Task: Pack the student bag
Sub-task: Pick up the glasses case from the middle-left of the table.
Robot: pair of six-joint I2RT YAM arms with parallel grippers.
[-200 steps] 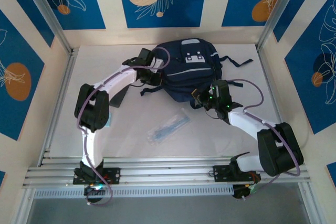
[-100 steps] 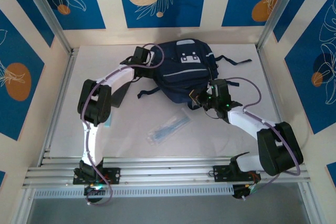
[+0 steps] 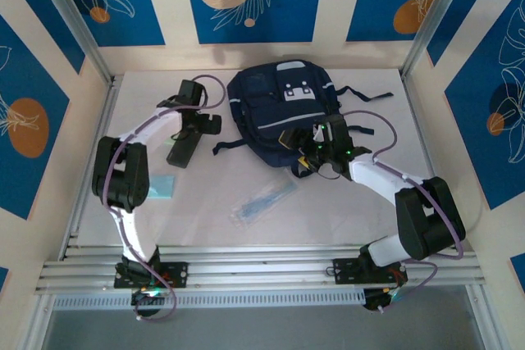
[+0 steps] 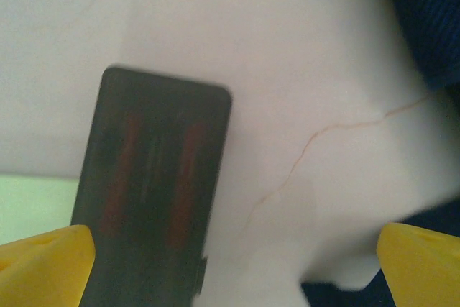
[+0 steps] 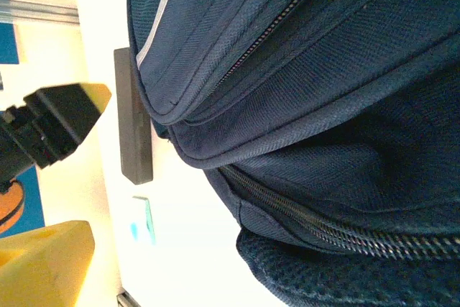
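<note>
Here, left end effector agape, empty, over dark case; right end effector likewise beside student bag.

Robot lab test cell: aluminium rail frame, white tabletop, blue printed backdrop panels around
</note>
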